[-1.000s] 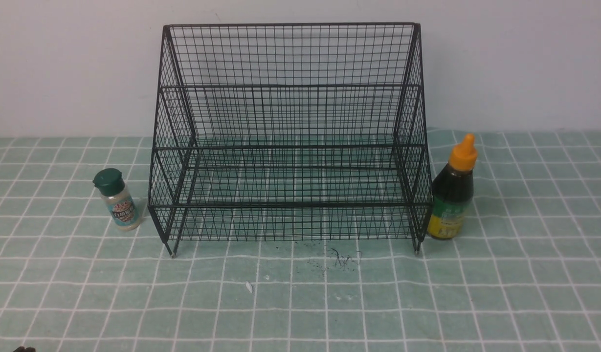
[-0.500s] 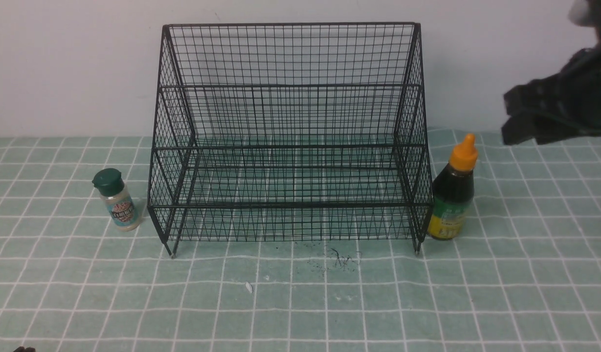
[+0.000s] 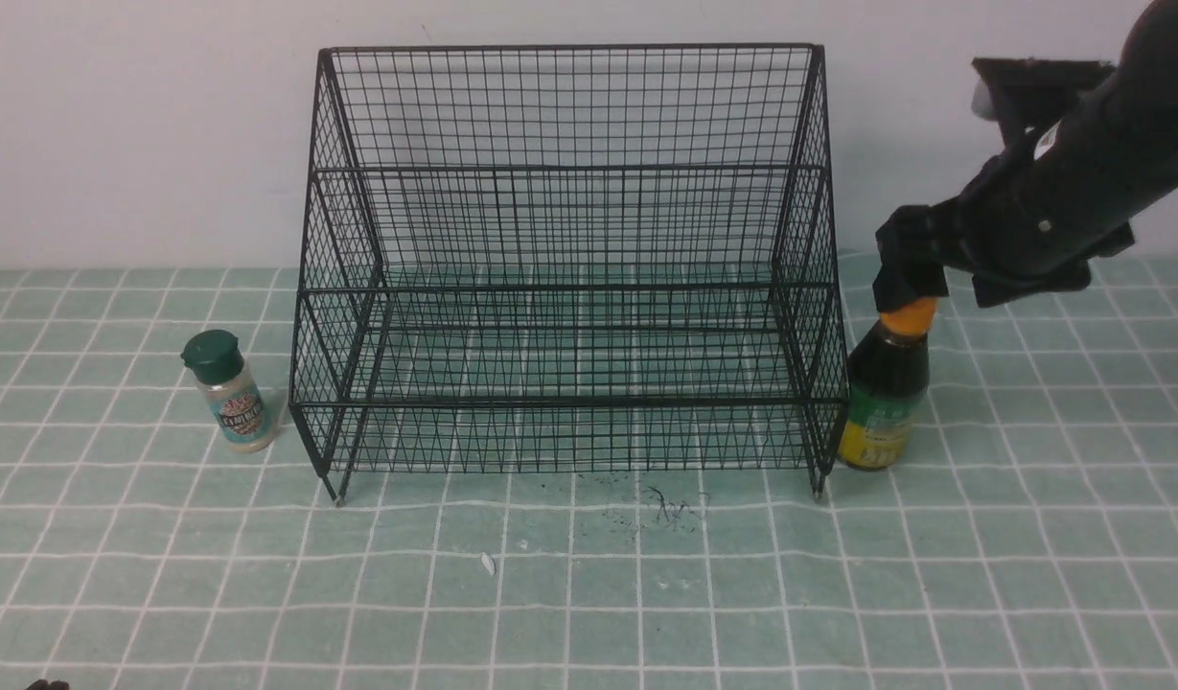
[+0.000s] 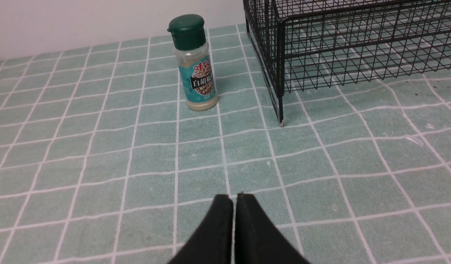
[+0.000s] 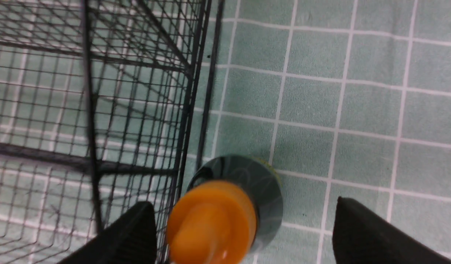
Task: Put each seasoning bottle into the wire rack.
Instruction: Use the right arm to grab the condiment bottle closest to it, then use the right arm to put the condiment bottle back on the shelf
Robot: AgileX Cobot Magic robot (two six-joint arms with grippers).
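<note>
At frame right, the right gripper (image 5: 242, 203), spread wide over the dark bottle (image 3: 886, 383), should sink below its orange cap (image 5: 210, 216) without snagging the wire rack (image 3: 569, 169).

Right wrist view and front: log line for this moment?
right tool open astride orange cap of dark bottle | left tool shut | shaker, dark bottle on cloth outside wire rack
</note>
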